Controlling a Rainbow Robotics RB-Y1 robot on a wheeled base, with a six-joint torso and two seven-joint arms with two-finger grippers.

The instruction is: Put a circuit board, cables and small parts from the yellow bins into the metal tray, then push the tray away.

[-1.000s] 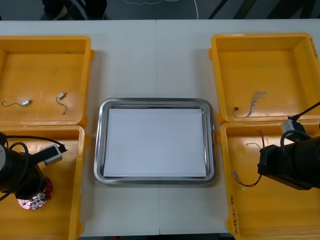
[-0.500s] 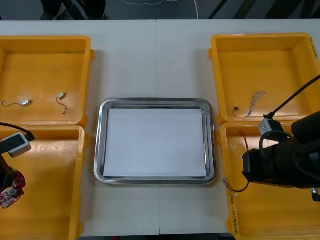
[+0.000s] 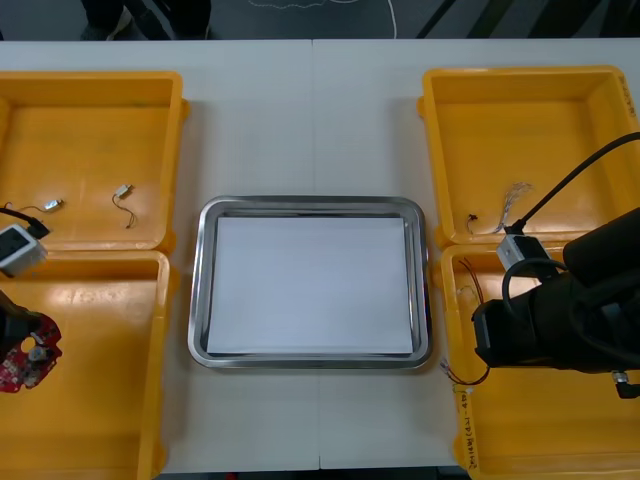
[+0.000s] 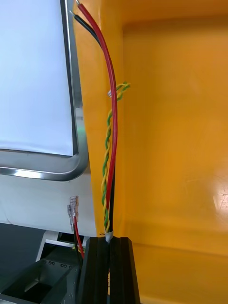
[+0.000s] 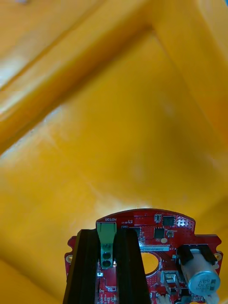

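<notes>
Left arm (image 3: 8,322): at the front view's left edge.
Left end effector (image 5: 107,237): fingers clamped on circuit board (image 5: 152,237).
Right arm (image 3: 570,315): low on the right.
Right end effector (image 4: 110,244): fingers pinching cables (image 4: 115,123).

The metal tray (image 3: 310,203) in the middle of the frame has open room over its white floor. Yellow bins (image 3: 172,290) wall it in left and right. Bare table (image 3: 310,120) lies toward the top.

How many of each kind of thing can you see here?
Yellow bins: 4
Metal tray: 1
Red circuit board: 1
Small metal parts: 2
Blue and white cable: 1
Red and yellow cable: 1
Total: 10
</notes>
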